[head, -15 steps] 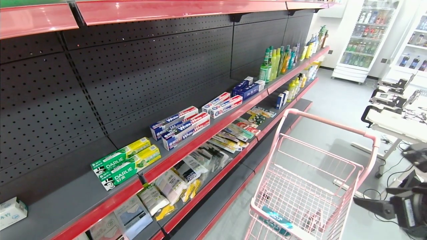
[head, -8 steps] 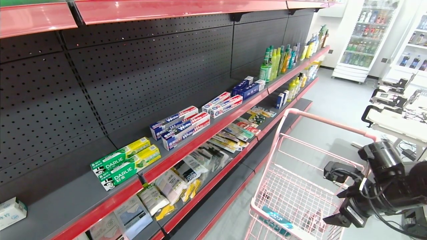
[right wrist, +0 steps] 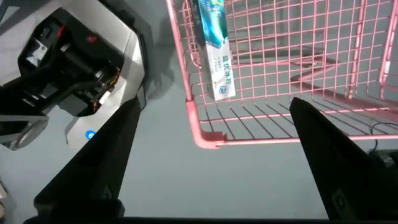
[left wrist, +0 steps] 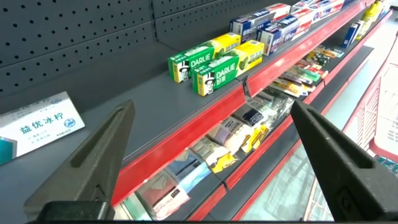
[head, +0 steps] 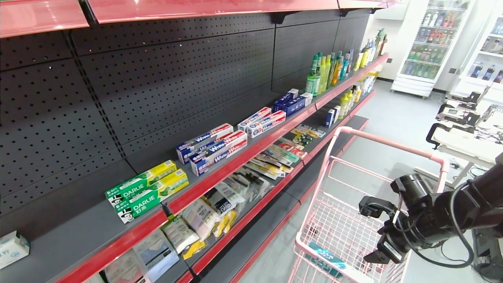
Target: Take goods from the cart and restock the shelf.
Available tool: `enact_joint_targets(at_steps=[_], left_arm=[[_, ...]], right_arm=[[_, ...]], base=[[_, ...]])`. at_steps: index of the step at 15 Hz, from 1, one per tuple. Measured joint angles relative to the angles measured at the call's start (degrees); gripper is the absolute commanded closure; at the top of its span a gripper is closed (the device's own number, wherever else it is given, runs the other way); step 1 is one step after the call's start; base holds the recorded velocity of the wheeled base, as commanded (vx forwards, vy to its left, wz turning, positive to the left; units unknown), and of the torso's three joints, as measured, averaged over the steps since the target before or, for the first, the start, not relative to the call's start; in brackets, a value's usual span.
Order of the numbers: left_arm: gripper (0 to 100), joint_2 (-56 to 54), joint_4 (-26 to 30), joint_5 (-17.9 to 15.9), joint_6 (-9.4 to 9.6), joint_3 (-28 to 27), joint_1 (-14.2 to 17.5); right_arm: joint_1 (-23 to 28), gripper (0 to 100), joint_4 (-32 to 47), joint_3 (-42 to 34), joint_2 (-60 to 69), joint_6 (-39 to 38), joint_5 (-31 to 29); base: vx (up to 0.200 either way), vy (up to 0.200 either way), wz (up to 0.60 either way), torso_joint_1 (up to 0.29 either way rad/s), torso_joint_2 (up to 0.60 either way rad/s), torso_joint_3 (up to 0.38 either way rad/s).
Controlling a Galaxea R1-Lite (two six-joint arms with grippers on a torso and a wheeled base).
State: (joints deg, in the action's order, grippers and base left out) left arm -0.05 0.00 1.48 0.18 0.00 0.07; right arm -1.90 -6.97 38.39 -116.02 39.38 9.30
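A pink wire cart (head: 387, 143) stands in front of the shelf (head: 235, 161). A teal toothpaste box (head: 326, 254) lies on its floor near the front wall and also shows in the right wrist view (right wrist: 214, 50). My right gripper (head: 372, 232) hangs open over the cart's right rim with nothing between its fingers; in its own view (right wrist: 214, 155) it looks down at the cart's corner (right wrist: 205, 134). My left gripper (left wrist: 211, 149) is open and empty, facing the shelf near the green-yellow toothpaste boxes (left wrist: 214, 62).
The shelf carries green-yellow boxes (head: 147, 190), blue-white toothpaste boxes (head: 212, 147), more boxes (head: 262, 121) and bottles (head: 326, 72) farther along. A white box (head: 13, 247) lies at its near end. Bare shelf board lies between them. Packets fill the lower shelf (head: 204, 220).
My right arm has swung in from the right edge toward the cart and now hangs over its right rim. The head view has tilted slightly.
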Motion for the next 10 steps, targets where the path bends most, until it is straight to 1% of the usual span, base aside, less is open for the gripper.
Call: enact_joint_targets(at_steps=[3, 7, 10], left_arm=[[0, 0.00, 0.00, 0.00, 0.00, 0.00, 0.00], [0, 0.00, 0.00, 0.00, 0.00, 0.00, 0.00], [0, 0.00, 0.00, 0.00, 0.00, 0.00, 0.00]], right_arm=[[0.69, 0, -1.17, 0.66, -2.95, 0.67, 0.00], [2.00, 0, -1.28, 1.83, -5.92, 3.79, 0.13], [2.47, 0, -1.29, 3.51, -7.55, 3.95, 0.17]], base=[[0.000, 0.000, 0.00, -0.082, 0.18, 0.098], [0.000, 0.000, 0.00, -0.094, 0.21, 0.108], [0.000, 0.000, 0.00, -0.110, 0.24, 0.124]])
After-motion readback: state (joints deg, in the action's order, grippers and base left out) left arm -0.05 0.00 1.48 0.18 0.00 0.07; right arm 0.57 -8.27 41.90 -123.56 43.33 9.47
